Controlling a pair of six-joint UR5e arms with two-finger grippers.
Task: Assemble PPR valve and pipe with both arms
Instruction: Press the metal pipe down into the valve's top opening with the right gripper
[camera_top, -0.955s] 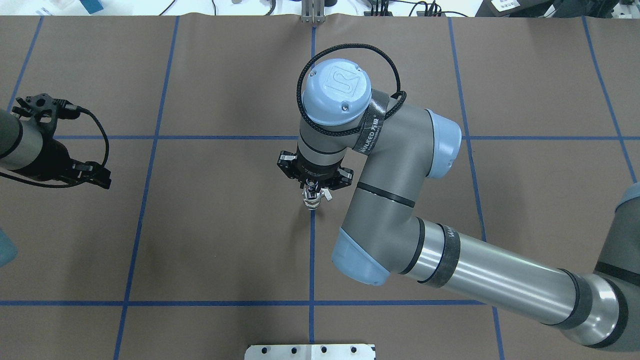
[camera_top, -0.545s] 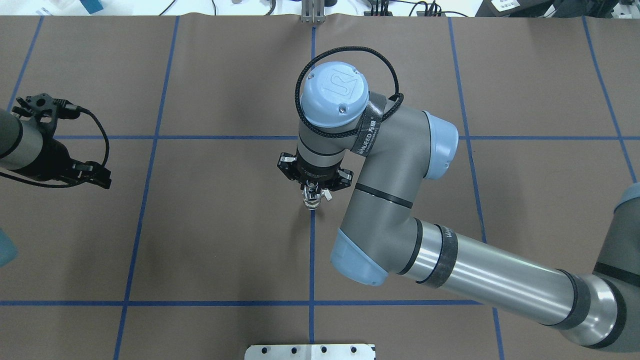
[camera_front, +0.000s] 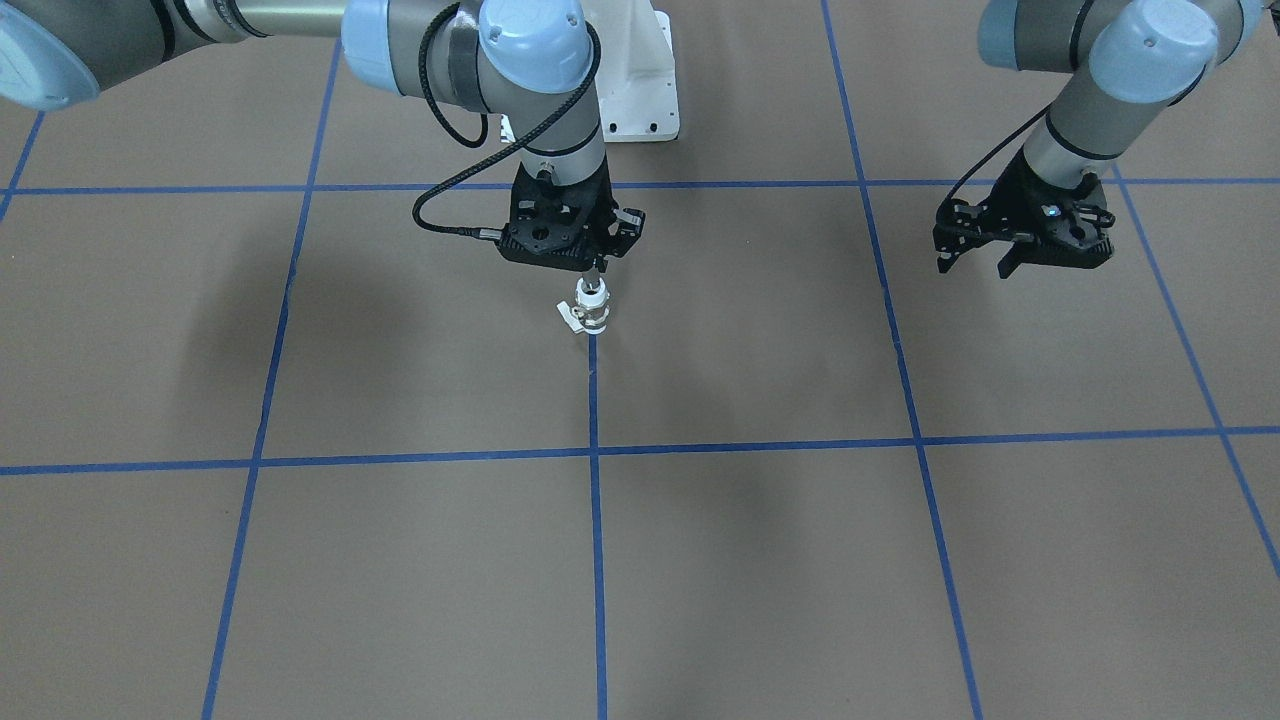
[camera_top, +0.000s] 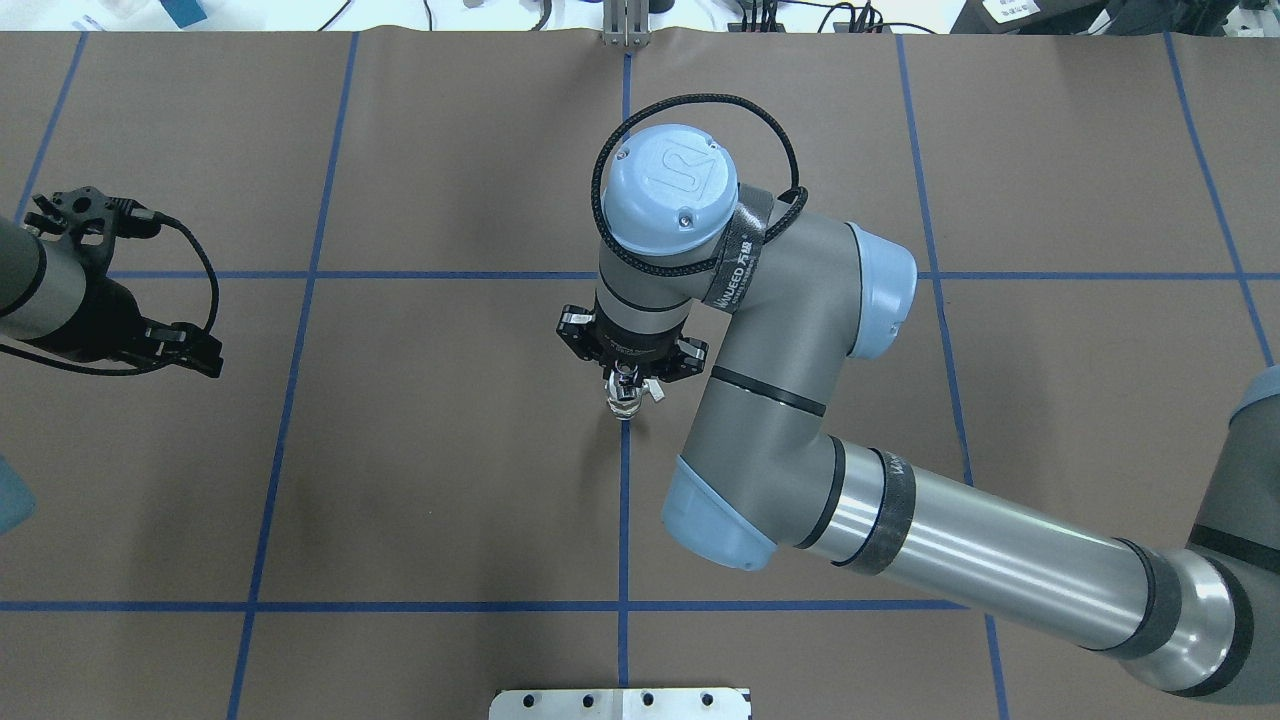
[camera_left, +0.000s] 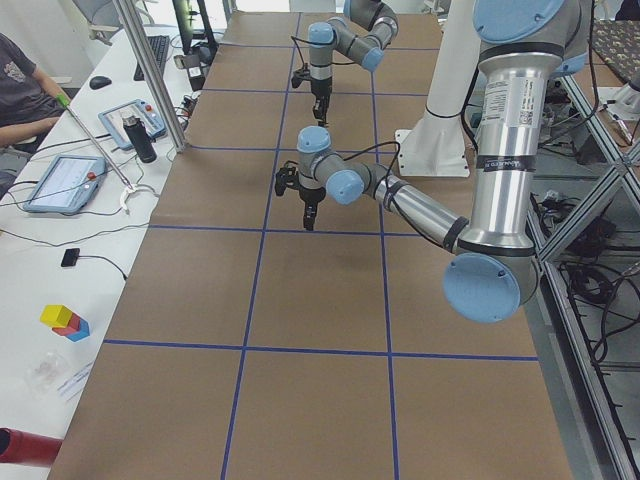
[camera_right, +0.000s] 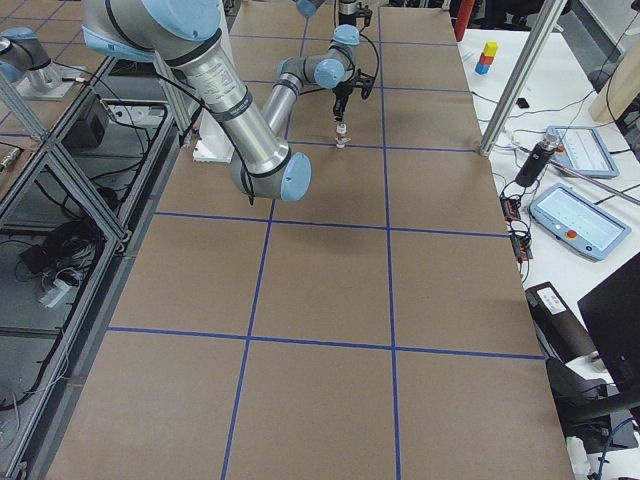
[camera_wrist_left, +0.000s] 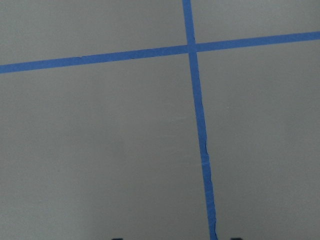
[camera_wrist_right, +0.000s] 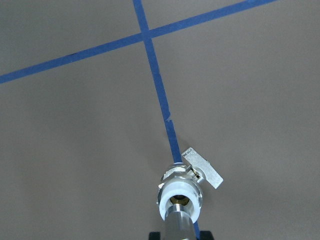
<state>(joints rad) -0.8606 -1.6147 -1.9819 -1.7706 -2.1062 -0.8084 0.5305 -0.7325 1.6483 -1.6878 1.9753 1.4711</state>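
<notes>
The PPR valve (camera_front: 592, 314) stands upright on the brown table on a blue tape line, white collar on top and its small lever handle (camera_wrist_right: 205, 171) to one side. The pipe (camera_wrist_right: 179, 224) points straight down just above the valve's top collar (camera_wrist_right: 181, 193). My right gripper (camera_front: 592, 268) is directly above, shut on the pipe; it also shows in the overhead view (camera_top: 626, 379) just above the valve (camera_top: 627, 402). My left gripper (camera_front: 976, 266) hangs open and empty well off to the side, above bare table.
The white bolted pedestal (camera_front: 640, 95) stands behind the right gripper. A metal plate (camera_top: 620, 703) lies at the table's near edge. Tablets and a bottle (camera_left: 140, 138) sit on the operators' side table. Blue tape lines (camera_wrist_left: 197, 115) grid the brown surface.
My right arm's wrist joint has shifted very slightly down. The right gripper and pipe have come down with it; the valve stays in place. The left arm has not moved.
</notes>
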